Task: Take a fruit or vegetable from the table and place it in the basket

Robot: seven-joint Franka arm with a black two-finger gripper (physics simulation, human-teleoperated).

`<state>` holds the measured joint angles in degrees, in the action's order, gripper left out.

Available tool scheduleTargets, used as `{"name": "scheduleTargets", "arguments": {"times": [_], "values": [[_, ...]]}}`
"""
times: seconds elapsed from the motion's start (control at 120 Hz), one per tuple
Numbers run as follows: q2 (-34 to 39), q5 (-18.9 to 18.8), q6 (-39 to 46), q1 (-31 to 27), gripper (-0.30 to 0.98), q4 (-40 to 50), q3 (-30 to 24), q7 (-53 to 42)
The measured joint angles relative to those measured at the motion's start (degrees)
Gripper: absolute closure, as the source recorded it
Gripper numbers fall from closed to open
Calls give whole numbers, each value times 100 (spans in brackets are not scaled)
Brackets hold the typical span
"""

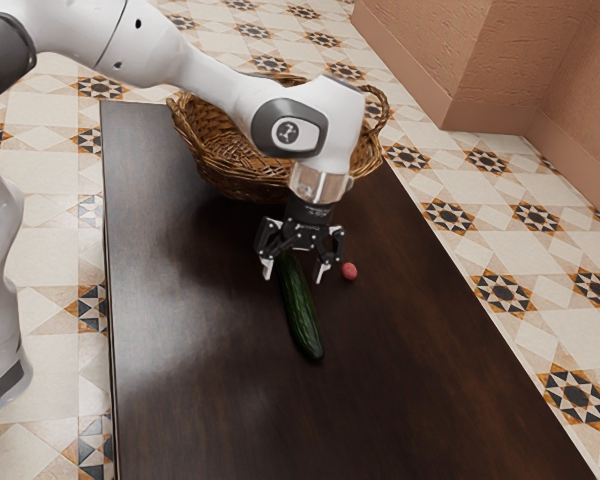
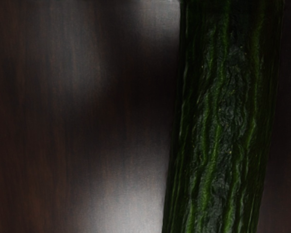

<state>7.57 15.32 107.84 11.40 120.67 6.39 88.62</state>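
My gripper (image 1: 295, 275) is low over the table in the exterior view, its two fingers spread wide. The dark green cucumber (image 1: 302, 315) lies on the table, its far end under the hand and between the open fingers, its near end reaching toward the table's front. In the wrist view the cucumber (image 2: 223, 121) appears large and close beneath the hand. A small reddish round fruit or vegetable (image 1: 350, 271) rests on the table just beyond the finger on the exterior view's right. Behind the hand stands the woven basket (image 1: 235, 180), partly covered by the arm.
The dark wooden table (image 1: 200, 400) carries all these things, and its long edge runs down the exterior view's right. The basket's rim and handle rise close behind the gripper, under the forearm.
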Motion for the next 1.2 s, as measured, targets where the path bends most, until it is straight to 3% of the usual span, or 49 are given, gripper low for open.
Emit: {"name": "scheduleTargets", "arguments": {"times": [0.867,1.2], "values": [[-864,174,249,-109,4,-255,3,-212],[-1152,226,266,-68,13,-389,-10,-260]]}}
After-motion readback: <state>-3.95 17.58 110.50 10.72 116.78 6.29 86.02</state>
